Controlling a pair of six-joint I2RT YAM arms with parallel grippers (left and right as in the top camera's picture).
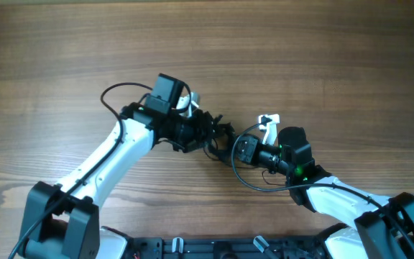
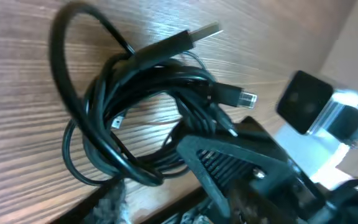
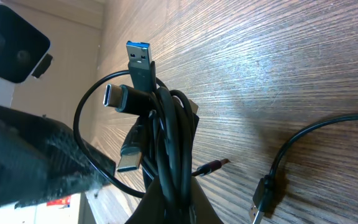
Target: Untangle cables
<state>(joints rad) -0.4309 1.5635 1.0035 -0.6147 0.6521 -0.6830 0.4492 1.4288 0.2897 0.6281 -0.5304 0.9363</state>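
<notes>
cables (image 1: 220,140): black tangle held above the table (image 1: 300,50), near centre, between the two arms' tips
bundle, left wrist view: several loops (image 2: 135,93) stacked on each other, one wide loop arching out top-left
bundle, right wrist view: strands (image 3: 169,143) bunched tight and running up from the bottom edge, plugs fanned out at the top
USB-A plug (image 3: 139,57): blue insert, topmost in the right wrist view, pointing up; same plug (image 2: 202,33) sticks out upper right in the left wrist view
USB-C plug (image 3: 118,96): just below the USB-A plug, facing left
small plug (image 2: 246,98): pokes out of the right side of the tangle
loose strand (image 1: 244,180): curves out of the tangle toward the near edge, lying flat on the table
right fingers (image 1: 237,147): clenched on the cables, bundle rising straight out of the grip
left fingers (image 1: 210,133): at the tangle's left side, touching it; released or clenched, cannot tell
arms: tips close together, tangle between them
</notes>
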